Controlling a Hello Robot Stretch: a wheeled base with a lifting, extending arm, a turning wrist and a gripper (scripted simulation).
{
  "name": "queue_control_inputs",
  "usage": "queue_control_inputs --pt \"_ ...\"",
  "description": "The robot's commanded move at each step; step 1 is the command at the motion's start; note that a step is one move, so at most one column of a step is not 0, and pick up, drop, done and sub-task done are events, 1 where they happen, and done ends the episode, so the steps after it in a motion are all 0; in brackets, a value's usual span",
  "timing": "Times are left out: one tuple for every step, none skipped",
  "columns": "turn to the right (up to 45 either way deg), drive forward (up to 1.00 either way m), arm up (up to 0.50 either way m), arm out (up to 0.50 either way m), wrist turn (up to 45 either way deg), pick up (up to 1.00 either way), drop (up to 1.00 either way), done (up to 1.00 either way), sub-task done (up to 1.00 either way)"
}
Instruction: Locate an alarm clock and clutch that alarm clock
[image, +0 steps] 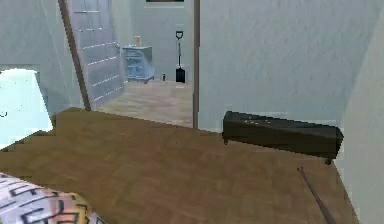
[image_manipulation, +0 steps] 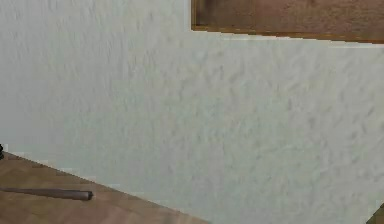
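Nearest to me, at the forward view's bottom left corner, is one patterned cloth (image: 28, 205), cut off by the edge, so I cannot say what it covers. Past it lies brown wood floor (image: 170, 165) with one thin dark rod (image: 315, 193) on it at the right; the arm side view has what may be the same rod (image_manipulation: 45, 193) lying on the floor near a white textured wall (image_manipulation: 200, 120). One pale blocky thing (image: 20, 105) is cropped at the forward view's left. One low dark bench (image: 282, 135) stands against the right wall. High in the arm side view one wood frame (image_manipulation: 290, 18) is cut off. Farther on, one panelled door (image: 97, 50) stands ajar; through the doorway are one small pale cabinet (image: 138, 62) and one dark shovel-like tool (image: 180, 55). I cannot tell where the alarm clock is, nor the end effector's state.
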Motion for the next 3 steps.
queue_control_inputs --pt "-45.0 0.0 0.0 0.0 0.0 0.0 0.0 0.0 0.0" --pt "-24.0 0.0 0.0 0.0 0.0 0.0 0.0 0.0 0.0" --pt "0.0 0.3 0.0 0.0 0.0 0.0 0.0 0.0 0.0"
